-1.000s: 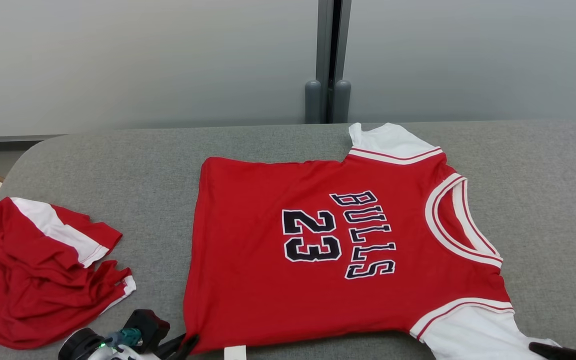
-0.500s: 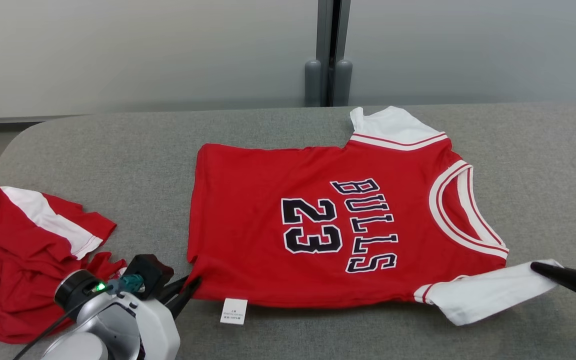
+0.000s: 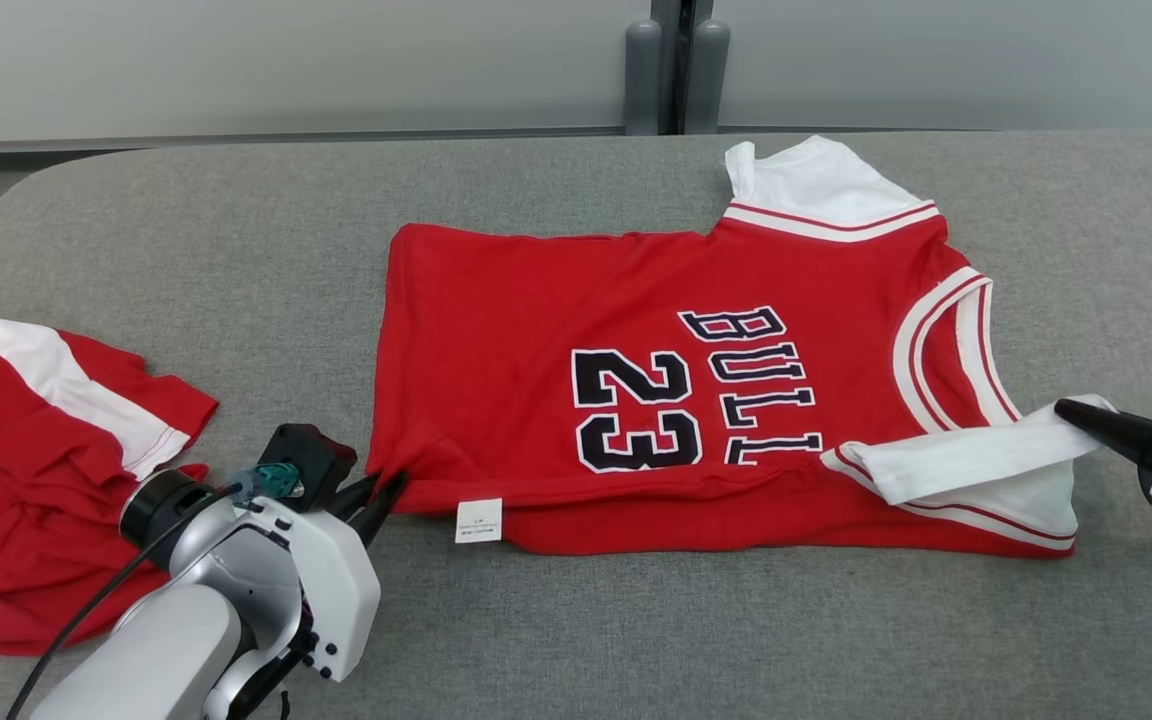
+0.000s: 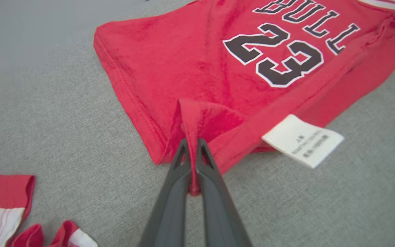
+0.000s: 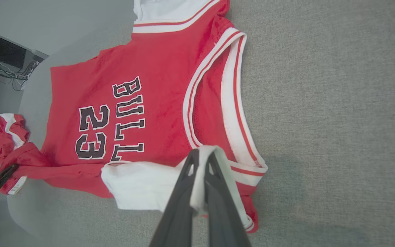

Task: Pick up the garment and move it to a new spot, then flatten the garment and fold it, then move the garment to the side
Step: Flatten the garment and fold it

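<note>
- Roughly in the middle of the grey fabric-covered bench [image 3: 186, 230] lies the red knit jersey [image 3: 636, 330] with white sleeves and a black number 23, spread flat with its front upward.
- Its long axis runs along the bench from left to right. The hem points to the left end and the white-trimmed neck opening to the right end.
- The left gripper [image 3: 381, 495] sits at the jersey's near-left hem corner. Its two dark fingers are pressed together on a pinch of red cloth that rises into a small peak.
- The right gripper [image 3: 1071, 410] is at the jersey's right end, clamped on the tip of the near white sleeve [image 3: 966, 455], which is drawn up over the near-right part of the red front.
- A strip along the near side is doubled over and hides the last letter of the wording.
- A white care label [image 3: 478, 521] sticks out from the near edge, close to the left gripper.
- A crumpled red-and-white garment [image 3: 26, 480] lies by the bench's left edge, apart from the jersey.
</note>
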Motion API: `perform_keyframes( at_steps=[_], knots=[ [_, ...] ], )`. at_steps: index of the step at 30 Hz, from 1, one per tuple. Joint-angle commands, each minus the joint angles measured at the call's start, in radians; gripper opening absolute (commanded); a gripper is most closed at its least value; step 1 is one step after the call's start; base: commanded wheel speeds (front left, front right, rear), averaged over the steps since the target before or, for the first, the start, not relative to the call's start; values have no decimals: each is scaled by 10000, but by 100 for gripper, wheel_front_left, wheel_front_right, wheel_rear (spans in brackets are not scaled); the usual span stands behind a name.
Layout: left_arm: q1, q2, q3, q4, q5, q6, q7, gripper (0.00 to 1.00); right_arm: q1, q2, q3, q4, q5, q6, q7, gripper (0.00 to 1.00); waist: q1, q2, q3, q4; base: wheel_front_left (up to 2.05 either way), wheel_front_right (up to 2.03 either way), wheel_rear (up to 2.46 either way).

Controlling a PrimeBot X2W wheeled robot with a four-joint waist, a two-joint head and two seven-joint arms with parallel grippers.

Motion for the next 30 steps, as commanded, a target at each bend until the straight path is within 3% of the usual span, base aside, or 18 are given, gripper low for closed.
perform_keyframes(
  at_steps=[1,14,30],
  knots=[
    [-234,-19,15,63,25,31,-64,0,-104,12,-54,66,-60,0,-92,0,0,-1,66,27,0,0,0],
    [-1056,-498,-58,976,151,137,32,0,-961,-31,-42,377,-359,0,-1050,0,0,-1,724,216,0,0,0],
    [-1659,-696,-129,1588,110,91,201,0,-1453,-328,736,921,-109,0,-2328,0,0,-1,996,195,0,0,0]
  ],
)
